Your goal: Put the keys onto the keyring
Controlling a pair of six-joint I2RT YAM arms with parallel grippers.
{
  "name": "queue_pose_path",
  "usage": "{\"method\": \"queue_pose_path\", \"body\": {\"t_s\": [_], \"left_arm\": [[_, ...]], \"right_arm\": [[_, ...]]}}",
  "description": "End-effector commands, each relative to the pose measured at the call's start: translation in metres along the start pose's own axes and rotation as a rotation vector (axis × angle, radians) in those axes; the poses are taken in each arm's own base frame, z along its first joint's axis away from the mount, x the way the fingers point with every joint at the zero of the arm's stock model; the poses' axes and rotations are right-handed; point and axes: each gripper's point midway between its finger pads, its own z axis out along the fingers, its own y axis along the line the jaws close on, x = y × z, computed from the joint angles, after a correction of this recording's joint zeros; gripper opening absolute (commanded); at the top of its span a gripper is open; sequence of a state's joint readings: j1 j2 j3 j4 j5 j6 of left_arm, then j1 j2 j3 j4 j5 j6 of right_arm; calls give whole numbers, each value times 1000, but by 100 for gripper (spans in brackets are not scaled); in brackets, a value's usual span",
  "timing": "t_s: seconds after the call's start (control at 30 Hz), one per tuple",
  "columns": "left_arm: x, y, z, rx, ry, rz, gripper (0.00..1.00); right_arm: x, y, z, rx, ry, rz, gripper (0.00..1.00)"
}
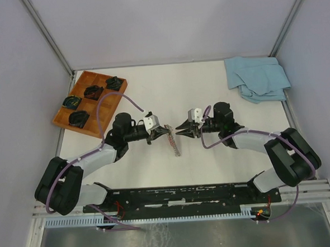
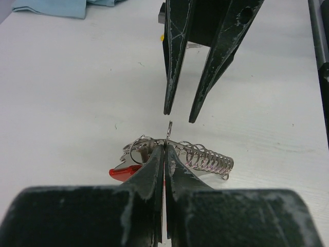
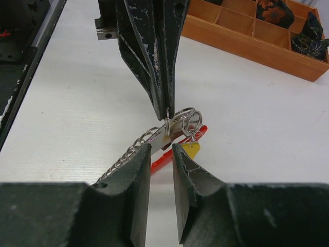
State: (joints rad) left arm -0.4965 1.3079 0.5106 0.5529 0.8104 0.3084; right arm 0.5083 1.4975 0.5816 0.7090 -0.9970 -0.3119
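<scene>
Left gripper point(image 2: 164, 148) fingers were pressed together, pinching the thin silver metal keyring point(image 2: 169, 129) at mid-table. Right gripper point(image 2: 180, 114) jaws stood slightly spread and empty, tips just beside the ring. Only the right wrist view showed the small yellow-headed key point(image 3: 191, 150).

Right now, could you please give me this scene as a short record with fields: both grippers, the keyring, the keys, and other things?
left gripper: shut, pinching the keyring upright
right gripper: open, facing the ring, holding nothing
yellow-headed key: below the rings, seems attached
other keys: cannot tell
red strap: by the left fingers
wooden tray: far left
blue cloth: far right
</scene>
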Motion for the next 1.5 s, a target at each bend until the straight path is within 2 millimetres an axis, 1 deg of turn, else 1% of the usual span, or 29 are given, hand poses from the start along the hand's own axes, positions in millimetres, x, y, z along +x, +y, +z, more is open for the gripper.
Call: {"method": "queue_pose_path", "body": {"t_s": [0.0, 0.23, 0.5, 0.87, 1.0, 1.13, 1.4, 1.47], "left_arm": [[-21, 12, 2, -35, -9, 96, 3], [-22, 12, 3, -44, 6, 87, 3], [-24, 12, 3, -48, 10, 86, 3], [-25, 10, 4, -44, 13, 86, 3], [-25, 11, 4, -44, 13, 86, 3], [-25, 10, 4, -43, 14, 87, 3], [-25, 9, 4, -36, 11, 93, 3], [-24, 9, 4, -36, 13, 95, 5]], "right_arm": [[-12, -7, -6, 23, 24, -69, 32], [-23, -8, 0, 9, 3, -92, 34], [-31, -14, 7, 33, -12, -120, 34], [-32, -16, 17, 16, -13, -121, 31], [-29, -16, 20, 11, -4, -117, 27], [-26, -15, 20, 5, 9, -112, 21], [-17, -14, 20, -3, 39, -102, 7], [-18, -13, 20, -11, 36, -102, 2]]}}
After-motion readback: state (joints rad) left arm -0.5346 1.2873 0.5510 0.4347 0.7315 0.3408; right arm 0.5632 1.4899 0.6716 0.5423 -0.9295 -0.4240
